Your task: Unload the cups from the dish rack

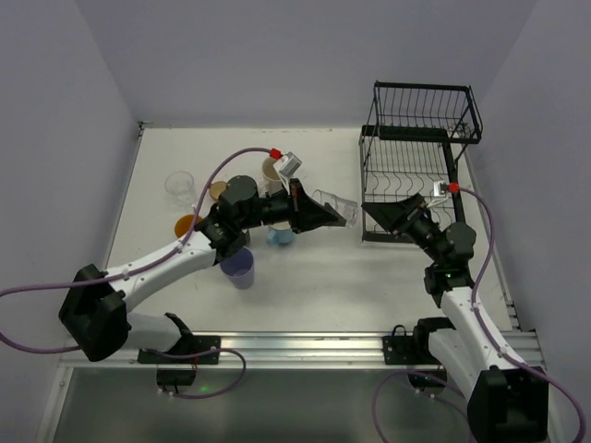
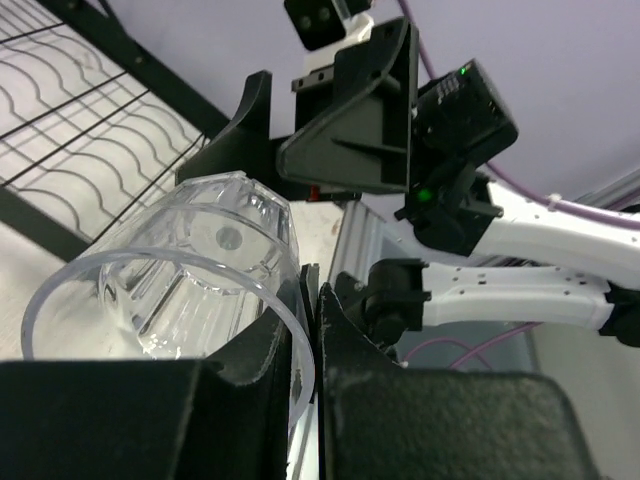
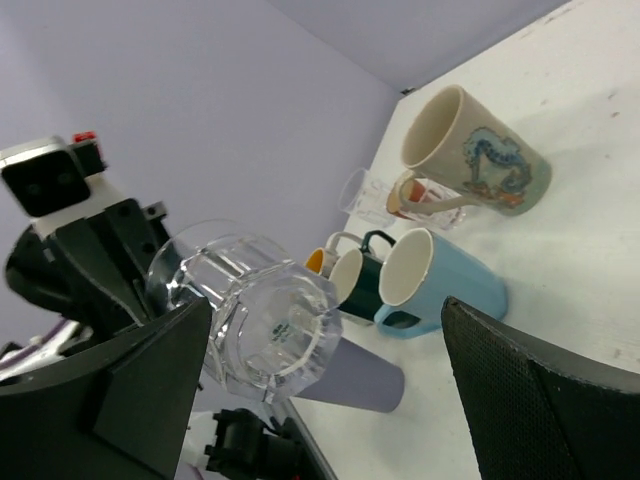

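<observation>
Left end effector (image 1: 317, 214) is clamped on just the rim of a clear glass (image 1: 340, 209), holding it sideways in the air between the dish rack (image 1: 451, 161) and the mugs (image 3: 445, 285) sitting on the surface (image 1: 332, 277). With a slick thin wall and a one-sided pinch, I'd guess it could pivot or slip out mid-swing. Right end effector (image 1: 392, 214) is spread apart, empty and close by, so a bump's possible. The landing spot looks crowded too.

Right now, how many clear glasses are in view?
2. The held glass is in the left tool beside the dish rack; the standing glass is on the table, far left. Others may be hidden.
</observation>
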You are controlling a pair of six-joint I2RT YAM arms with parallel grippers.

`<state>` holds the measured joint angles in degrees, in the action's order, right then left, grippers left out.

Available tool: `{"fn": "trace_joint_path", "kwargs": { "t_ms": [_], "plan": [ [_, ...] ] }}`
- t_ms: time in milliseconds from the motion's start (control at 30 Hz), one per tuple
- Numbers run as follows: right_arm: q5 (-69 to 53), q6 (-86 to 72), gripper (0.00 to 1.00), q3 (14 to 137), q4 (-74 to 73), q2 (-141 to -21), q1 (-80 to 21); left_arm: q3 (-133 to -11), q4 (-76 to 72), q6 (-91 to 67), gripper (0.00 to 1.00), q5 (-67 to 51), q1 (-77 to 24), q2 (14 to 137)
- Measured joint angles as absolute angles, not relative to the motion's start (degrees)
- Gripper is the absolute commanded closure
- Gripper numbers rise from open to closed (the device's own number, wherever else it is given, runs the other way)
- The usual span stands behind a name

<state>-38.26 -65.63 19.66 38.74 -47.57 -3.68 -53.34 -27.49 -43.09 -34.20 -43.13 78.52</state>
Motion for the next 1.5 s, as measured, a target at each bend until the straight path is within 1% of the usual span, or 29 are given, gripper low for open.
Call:
{"fn": "trace_joint_path", "kwargs": {
  "t_ms": [133, 233, 400, 500, 667, 833, 1033, 1233, 1333, 1367, 1433, 1467, 1500],
  "plan": [
    [-35.5, -60.8, 0.01, 21.5, 31.0, -44.9, -3.7, -53.9, -15.4, -35.4, 1.00, -31.5, -44.1, 72.6],
    [-32.5, -55.9, 0.01, 23.7, 23.4, -42.2, -3.7, -57.4, -2.4, -28.3, 1.00, -27.8, -46.2, 70.8],
    [-27.6, -47.6, 0.01, 28.6, 12.3, -38.6, -3.7, -66.2, 17.6, -18.2, 1.00, -18.1, -52.8, 74.1],
    [-24.6, -43.6, 0.01, 31.2, 6.9, -36.9, -3.7, -70.3, 25.4, -14.3, 1.00, -10.9, -58.5, 78.5],
    [-20.1, -39.3, 0.01, 32.2, 0.4, -33.3, -3.7, -71.0, 33.9, -12.1, 1.00, -1.5, -65.3, 85.5],
    [-16.2, -37.0, 0.01, 32.2, -3.9, -30.4, -3.7, -71.0, 38.6, -11.7, 1.00, 5.3, -67.4, 91.3],
    [-12.7, -35.7, 0.01, 32.2, -6.2, -27.5, -3.7, -70.9, 39.5, -11.6, 1.00, 9.5, -67.9, 93.2],
    [-11.0, -35.1, 0.01, 32.2, -6.7, -26.9, -3.7, -69.5, 39.4, -11.7, 1.00, 10.8, -68.1, 94.9],
    [-10.9, -34.9, 0.01, 32.2, -6.9, -26.9, -3.7, -68.6, 39.4, -11.8, 0.94, 11.0, -68.1, 95.6],
    [-10.7, -34.9, 0.01, 32.2, -6.9, -26.9, -3.7, -68.3, 39.4, -11.8, 0.89, 11.0, -68.1, 95.7],
    [-10.3, -34.9, 0.01, 32.2, -6.9, -26.9, -3.7, -67.9, 39.3, -11.9, 0.82, 11.1, -68.1, 95.7],
    [-10.1, -34.9, 0.01, 32.2, -6.9, -26.9, -3.7, -67.8, 39.2, -11.9, 0.76, 11.1, -68.1, 95.7],
    [-10.0, -34.9, 0.01, 32.2, -6.9, -26.9, -3.7, -67.6, 39.1, -11.9, 0.74, 11.2, -68.1, 95.7]
  ]
}}
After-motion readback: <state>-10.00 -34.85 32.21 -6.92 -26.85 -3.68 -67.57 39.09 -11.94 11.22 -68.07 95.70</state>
